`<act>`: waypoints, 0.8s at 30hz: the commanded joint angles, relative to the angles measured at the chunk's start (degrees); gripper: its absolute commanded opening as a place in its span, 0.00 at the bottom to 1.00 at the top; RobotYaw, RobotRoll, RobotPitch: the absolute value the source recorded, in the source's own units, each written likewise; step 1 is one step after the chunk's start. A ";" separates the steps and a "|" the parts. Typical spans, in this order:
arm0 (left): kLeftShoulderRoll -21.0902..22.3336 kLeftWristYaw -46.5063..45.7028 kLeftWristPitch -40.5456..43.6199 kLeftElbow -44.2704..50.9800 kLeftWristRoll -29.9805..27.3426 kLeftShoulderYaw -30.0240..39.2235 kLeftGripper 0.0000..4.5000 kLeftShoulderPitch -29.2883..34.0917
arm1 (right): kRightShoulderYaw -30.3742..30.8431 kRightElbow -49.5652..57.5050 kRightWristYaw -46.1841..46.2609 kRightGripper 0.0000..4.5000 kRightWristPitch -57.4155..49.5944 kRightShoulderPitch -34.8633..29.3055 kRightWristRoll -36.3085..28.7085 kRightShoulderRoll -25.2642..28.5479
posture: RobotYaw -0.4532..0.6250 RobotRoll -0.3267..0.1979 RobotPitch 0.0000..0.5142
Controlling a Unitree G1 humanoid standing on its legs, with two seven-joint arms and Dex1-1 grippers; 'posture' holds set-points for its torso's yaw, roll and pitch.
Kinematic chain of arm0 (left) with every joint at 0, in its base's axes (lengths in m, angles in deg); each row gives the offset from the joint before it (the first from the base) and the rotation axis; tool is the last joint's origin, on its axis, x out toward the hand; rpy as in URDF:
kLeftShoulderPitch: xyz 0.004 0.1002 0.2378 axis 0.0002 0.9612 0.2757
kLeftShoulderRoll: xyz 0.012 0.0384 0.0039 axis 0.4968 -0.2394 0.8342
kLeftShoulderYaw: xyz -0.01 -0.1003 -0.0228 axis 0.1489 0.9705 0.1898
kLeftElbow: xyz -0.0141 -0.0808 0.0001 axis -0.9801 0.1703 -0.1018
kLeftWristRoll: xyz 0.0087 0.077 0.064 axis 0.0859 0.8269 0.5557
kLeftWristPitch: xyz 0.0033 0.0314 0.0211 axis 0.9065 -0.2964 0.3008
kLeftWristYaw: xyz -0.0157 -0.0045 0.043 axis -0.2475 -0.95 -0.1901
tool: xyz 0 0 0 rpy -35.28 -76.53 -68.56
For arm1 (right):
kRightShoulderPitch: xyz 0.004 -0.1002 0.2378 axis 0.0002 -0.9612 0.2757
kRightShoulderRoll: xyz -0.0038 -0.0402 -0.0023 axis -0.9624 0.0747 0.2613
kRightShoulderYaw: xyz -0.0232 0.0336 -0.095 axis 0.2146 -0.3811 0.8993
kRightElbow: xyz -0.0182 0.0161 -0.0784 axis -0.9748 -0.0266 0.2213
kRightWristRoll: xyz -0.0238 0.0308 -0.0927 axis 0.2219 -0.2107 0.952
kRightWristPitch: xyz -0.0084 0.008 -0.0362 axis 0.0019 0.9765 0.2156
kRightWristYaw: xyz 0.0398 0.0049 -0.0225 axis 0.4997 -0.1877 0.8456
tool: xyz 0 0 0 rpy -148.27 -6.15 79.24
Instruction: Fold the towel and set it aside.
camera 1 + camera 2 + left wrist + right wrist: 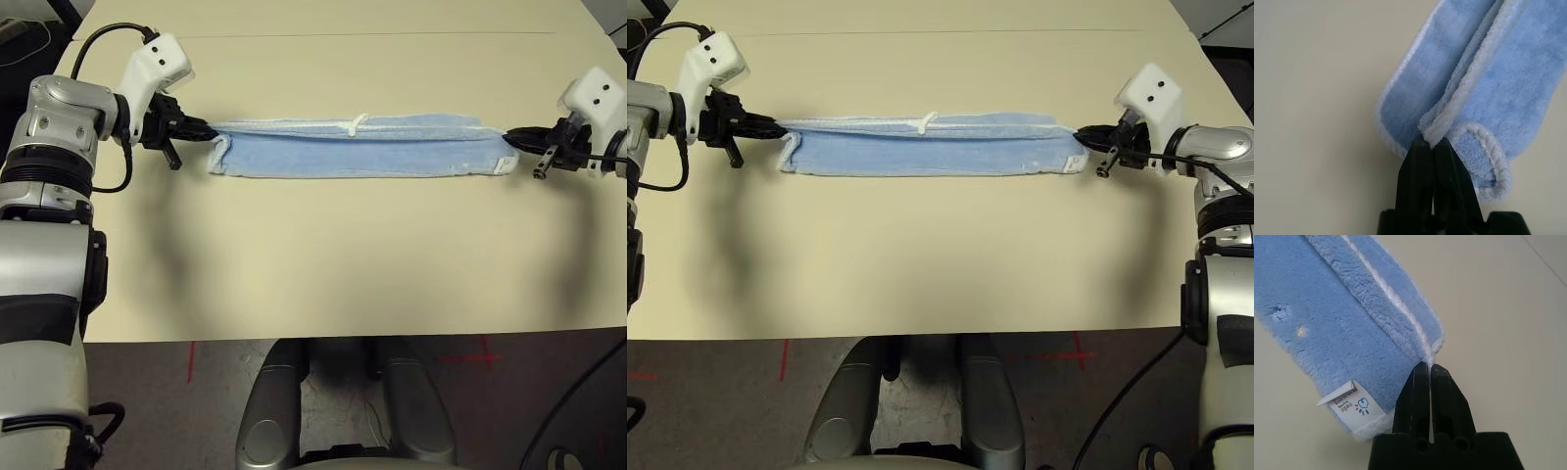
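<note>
Towel point(362, 149) lies stretched into a long, narrow band across the far half of the cream desk point(323, 264), running from nine o'clock to three o'clock in the head views. It is light blue terry with white stitched edging, folded lengthwise so that two edged layers meet along its far side. A small white loop point(357, 123) sticks up from that far edge near the middle.

At the nine o'clock end the left claw point(208, 132) is closed on the towel's corner; the left wrist view has its two black fingers point(1415, 181) pinched together on the white edging where the layers meet, with a rounded corner flap curling beside them. At the three o'clock end the right claw point(1084, 138) is likewise clamped on the opposite corner, its fingers point(1411, 401) pressed together on the white hem. A small white tag point(1351, 404) with printed marks hangs from the towel's short end just beside that claw.

The band looks taut between the two claws, its near edge resting on the desk.
</note>
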 commanded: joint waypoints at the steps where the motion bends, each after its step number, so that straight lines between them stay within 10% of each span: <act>1: 0.92 -3.18 -0.35 -2.56 3.18 0.02 0.01 -0.11 | 0.69 -1.56 2.22 0.00 -1.53 0.19 1.86 0.52 | 0.46 0.62 0.66; 24: -3.35 -10.75 -1.99 -5.45 7.86 0.33 0.01 -2.55 | 3.85 0.01 9.66 0.00 -5.00 2.94 6.57 -2.69 | 0.46 0.62 0.68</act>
